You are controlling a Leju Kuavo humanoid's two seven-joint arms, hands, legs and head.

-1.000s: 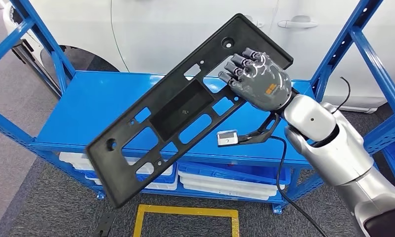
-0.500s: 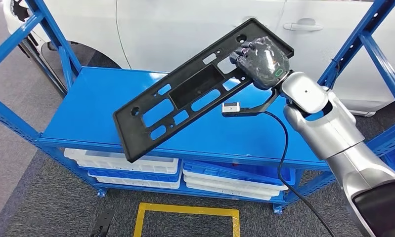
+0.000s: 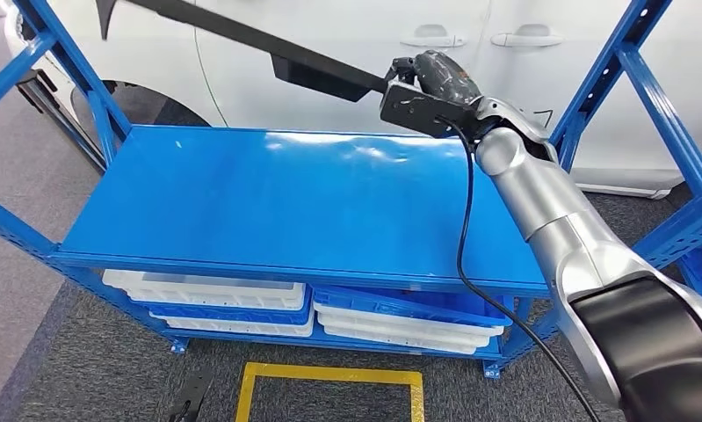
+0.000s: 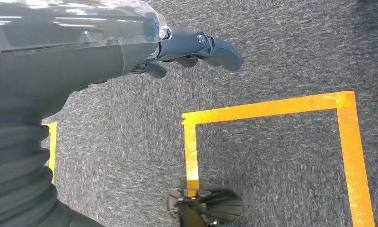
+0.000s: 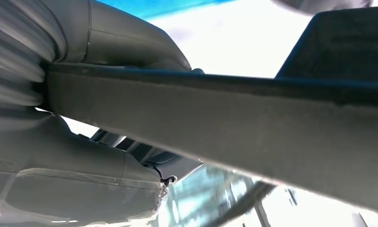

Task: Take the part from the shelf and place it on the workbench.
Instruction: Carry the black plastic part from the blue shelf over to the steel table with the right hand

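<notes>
The robot's right hand point(image 3: 426, 83) grips one end of the long black part point(image 3: 242, 40), now held high above the blue shelf point(image 3: 303, 207) and turned nearly edge-on to the head view, a change from half a second ago, when the part's perforated face lay tilted open toward the camera and over the shelf top. The part runs from the hand up and away toward the far left upright of the rack, clear of the shelf deck and touching nothing but the hand; a white car point(image 3: 329, 53) stands close behind it. From the right wrist view the part's edge point(image 5: 234, 123) crosses the picture with the hand's grey thumb and fingers wrapped around it, so the hold looks firm. The left hand point(image 4: 177, 52) hangs over grey carpet and yellow floor tape point(image 4: 272, 106), fingers loosely curled and apart, holding nothing. White trays point(image 3: 224, 294) sit on the shelf's lower level. The move and the turn suggest the pick is complete and the carry is under way; the workbench is not in sight, and the part's long free end swinging near the rack upright and the car seems the main hazard.
</notes>
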